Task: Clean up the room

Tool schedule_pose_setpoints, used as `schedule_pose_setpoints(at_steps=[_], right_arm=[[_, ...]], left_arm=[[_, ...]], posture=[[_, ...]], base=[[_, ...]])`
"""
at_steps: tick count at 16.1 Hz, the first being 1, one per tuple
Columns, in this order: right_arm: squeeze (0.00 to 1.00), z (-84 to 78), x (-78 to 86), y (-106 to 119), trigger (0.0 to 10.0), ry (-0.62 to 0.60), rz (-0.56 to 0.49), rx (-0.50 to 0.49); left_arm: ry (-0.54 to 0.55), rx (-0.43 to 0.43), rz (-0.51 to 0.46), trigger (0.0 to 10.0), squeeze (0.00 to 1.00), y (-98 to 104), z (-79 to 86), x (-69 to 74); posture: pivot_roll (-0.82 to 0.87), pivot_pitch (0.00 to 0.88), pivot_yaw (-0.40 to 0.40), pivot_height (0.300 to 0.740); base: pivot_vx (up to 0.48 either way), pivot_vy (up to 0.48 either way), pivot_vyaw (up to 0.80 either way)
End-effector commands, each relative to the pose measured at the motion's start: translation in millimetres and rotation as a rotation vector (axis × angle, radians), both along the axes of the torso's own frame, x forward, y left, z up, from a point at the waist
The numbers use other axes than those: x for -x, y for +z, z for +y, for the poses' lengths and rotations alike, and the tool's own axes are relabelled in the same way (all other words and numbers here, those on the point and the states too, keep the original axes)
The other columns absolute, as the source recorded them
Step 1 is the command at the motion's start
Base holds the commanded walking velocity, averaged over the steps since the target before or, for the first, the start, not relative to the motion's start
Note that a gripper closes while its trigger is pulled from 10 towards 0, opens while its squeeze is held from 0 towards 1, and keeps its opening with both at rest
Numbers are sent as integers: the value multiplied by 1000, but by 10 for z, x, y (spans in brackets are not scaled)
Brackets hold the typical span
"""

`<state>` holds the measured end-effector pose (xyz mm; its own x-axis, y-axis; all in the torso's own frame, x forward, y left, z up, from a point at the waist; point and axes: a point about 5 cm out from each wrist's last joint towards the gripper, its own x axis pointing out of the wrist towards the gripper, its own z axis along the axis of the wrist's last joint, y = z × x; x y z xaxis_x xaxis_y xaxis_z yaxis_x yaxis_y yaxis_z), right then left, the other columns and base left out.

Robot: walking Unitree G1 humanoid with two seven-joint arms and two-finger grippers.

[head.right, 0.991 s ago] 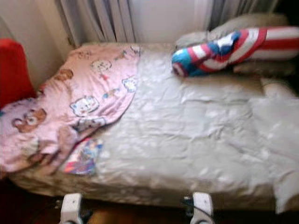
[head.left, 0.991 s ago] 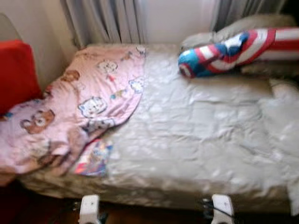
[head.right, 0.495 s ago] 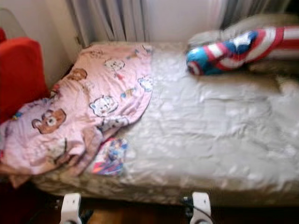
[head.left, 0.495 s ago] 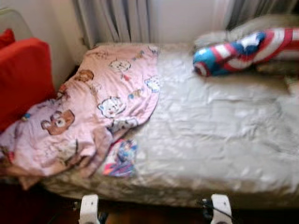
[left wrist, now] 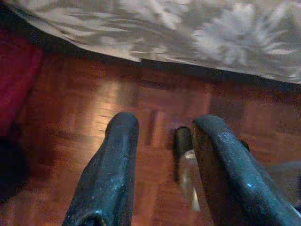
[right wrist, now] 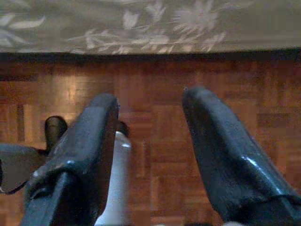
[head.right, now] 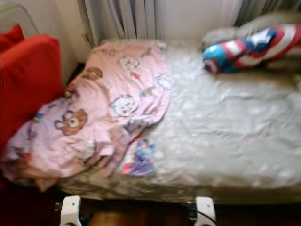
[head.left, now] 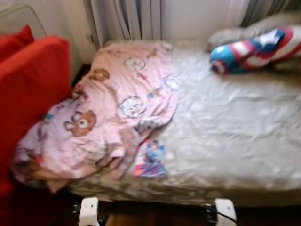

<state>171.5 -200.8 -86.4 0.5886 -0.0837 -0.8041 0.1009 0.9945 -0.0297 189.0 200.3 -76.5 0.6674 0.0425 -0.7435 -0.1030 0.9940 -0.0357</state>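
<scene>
Standing at the long side of a bed (head.left: 244, 136) covered in a pale floral sheet, with a crumpled pink cartoon-print blanket (head.left: 108, 108) bunched over the robot's-left end and spilling off the edge toward a red armchair (head.left: 28, 89). Just beside the blanket's lower hem, lying flat near the mattress edge: a small colourful booklet or packet (head.left: 150, 157), too blurry to name better. Up at the far right, a red, white and blue striped cushion (head.left: 254, 49) leaning on the grey pillows (head.right: 263, 23). Both arms hanging low over the parquet floor (right wrist: 155, 122) by the bed skirt: left gripper (left wrist: 162, 155) with fingers spread apart and nothing between them, right gripper (right wrist: 150, 141) likewise wide open and empty. Looks like the approach-and-pick-a-target stage, nothing grabbed yet. Best bet is probably the blanket first, since that's the biggest mess. Worth squaring up to that left end before reaching, then raising both arms and pinching the fabric at two separated spots near an edge or corner rather than stabbing at the middle of the heap, otherwise just a wad comes up. Soft cloth drapes and drags, so lift high before pulling across. Careful about the little booklet: touching or nearly touching the hem, so easy to sweep onto the floor.
</scene>
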Motion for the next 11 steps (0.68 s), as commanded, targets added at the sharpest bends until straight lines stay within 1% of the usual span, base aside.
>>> schedule_pose_setpoints(at_steps=[1, 4, 6, 11], right_arm=[[0, -43, 89, -34, 10000, -13, 29, -2], [0, -115, 127, -37, 10000, -18, 39, 3], [0, -128, 137, -38, 10000, -16, 43, 4], [0, -153, 156, -41, 10000, -16, 46, 2]], left_arm=[[-7, 10, 19, 10000, 0, -31, -44, 43], [-7, 10, 20, 10000, 0, -33, -54, 43], [-7, 8, 19, 10000, 0, -31, -55, 39], [-17, 0, 14, 10000, 0, -25, -49, 31]], posture=[[16, 88, 4, 740], [18, 83, 4, 740], [19, 81, 4, 740], [20, 71, 7, 740]], base=[[0, 465, 0], [0, 465, 0], [0, 399, 0], [0, 0, 0]])
